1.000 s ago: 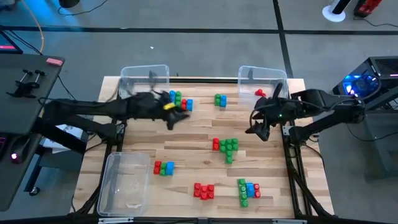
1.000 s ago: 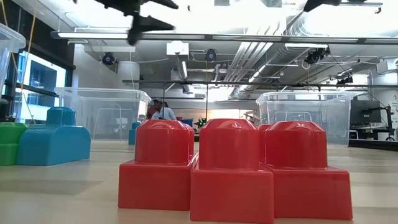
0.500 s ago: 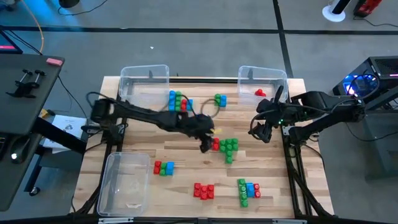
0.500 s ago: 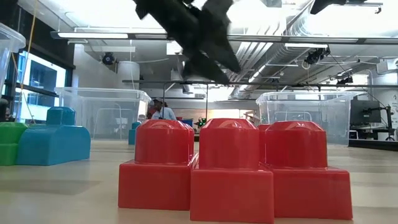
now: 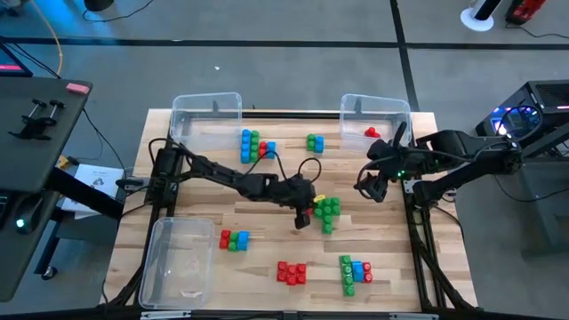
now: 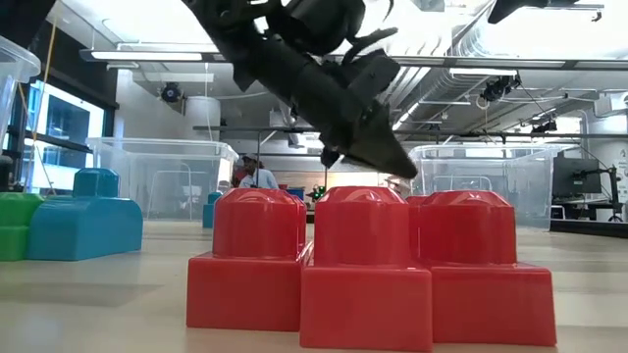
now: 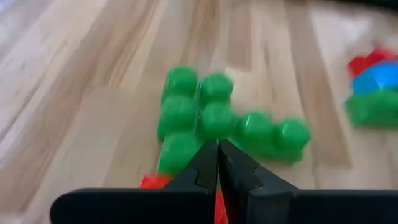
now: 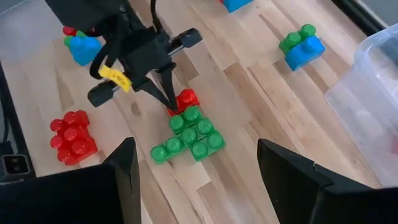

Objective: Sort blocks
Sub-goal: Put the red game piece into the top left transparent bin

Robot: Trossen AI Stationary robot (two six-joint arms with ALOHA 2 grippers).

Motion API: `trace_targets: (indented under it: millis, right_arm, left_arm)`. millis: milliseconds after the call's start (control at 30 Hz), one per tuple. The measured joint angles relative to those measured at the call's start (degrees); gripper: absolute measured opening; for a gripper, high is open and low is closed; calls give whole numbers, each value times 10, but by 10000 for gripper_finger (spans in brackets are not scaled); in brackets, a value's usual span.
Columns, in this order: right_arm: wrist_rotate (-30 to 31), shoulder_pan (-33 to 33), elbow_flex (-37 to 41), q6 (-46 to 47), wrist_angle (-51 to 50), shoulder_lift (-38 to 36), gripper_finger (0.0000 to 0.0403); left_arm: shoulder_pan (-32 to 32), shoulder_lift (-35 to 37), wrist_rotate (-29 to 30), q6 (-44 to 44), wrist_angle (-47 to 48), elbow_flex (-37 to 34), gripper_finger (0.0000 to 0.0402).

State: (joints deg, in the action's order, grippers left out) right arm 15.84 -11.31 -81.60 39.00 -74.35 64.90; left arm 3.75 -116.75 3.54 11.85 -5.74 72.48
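Note:
A cluster of green blocks [image 5: 329, 212] with a red block [image 8: 185, 99] joined at its left end lies at the table's middle. My left gripper [image 5: 302, 216] is shut, and its tips [image 8: 170, 107] stand at the seam between the red block and the green ones [image 7: 211, 121]. My right gripper [image 5: 369, 185] hangs open above the table's right side with nothing between its fingers [image 8: 199, 186]. Other blocks lie in mixed clusters at the far middle [image 5: 256, 145], [image 5: 315, 142] and along the near side [image 5: 234, 240], [image 5: 291, 272], [image 5: 356, 271]. My left gripper comes slanting down from the table's left side, its shut fingertips [image 7: 217, 149] over the edge of the red block [image 7: 152, 182] where it meets the green cluster. Whether the tips touch the block, I cannot tell. The cluster lies flat on the table.
Clear bins stand at the far left [image 5: 206, 114], the far right [image 5: 373, 114] with one red block [image 5: 371, 133] inside, and the near left [image 5: 178, 262]. In the low view, red blocks [image 6: 368, 265] fill the front and a blue one [image 6: 83, 221] sits at left.
My left gripper has gone from beside the far-left bin toward the table's middle and down to the red-and-green cluster, rolling as it went, and its fingers have shut. The blocks lie where they were.

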Motion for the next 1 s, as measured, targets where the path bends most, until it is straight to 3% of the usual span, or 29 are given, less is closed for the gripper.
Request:
trace_targets:
  millis: [333, 467, 867, 1000]
  right_arm:
    - [14, 0, 0, 12, 0, 0, 209]
    - [18, 0, 0, 16, 0, 0, 209]
    - [40, 0, 0, 15, 5, 0, 209]
    - [40, 0, 0, 15, 5, 0, 208]
  left_arm:
    - [-7, 9, -10, 16, 13, -56, 0]
    - [1, 38, -12, 7, 76, -73, 0]
    - [-7, 180, 21, -172, 343, -83, 0]
    - [-12, 235, 21, -183, 360, -83, 0]
